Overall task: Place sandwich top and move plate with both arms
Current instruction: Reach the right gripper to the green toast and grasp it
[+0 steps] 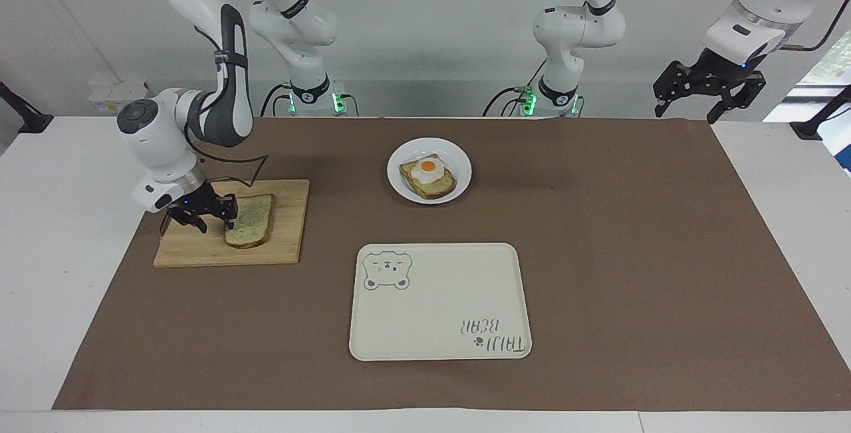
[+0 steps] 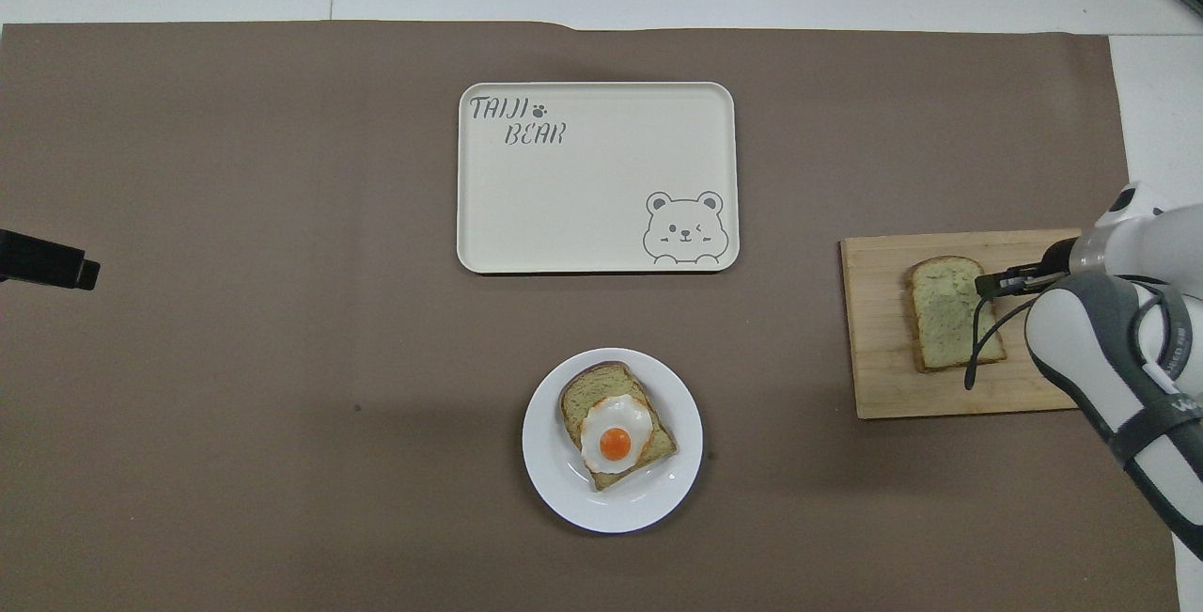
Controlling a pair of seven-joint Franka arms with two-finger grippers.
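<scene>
The sandwich top (image 1: 251, 220), a pale speckled slice, lies flat on a wooden cutting board (image 1: 286, 243) at the right arm's end of the table; in the overhead view (image 2: 945, 311) too. My right gripper (image 1: 203, 219) is open and low over the board, one finger at the slice's edge; it also shows in the overhead view (image 2: 992, 283). The white plate (image 1: 460, 159) sits near the robots at mid table and holds toast with a fried egg (image 1: 429, 168). My left gripper (image 1: 708, 90) waits open, raised over the left arm's end of the table.
A cream tray with a bear drawing (image 1: 439, 300) lies farther from the robots than the plate (image 2: 554, 485). A brown mat (image 1: 631, 253) covers the table. The cutting board (image 2: 874, 377) lies at the mat's edge.
</scene>
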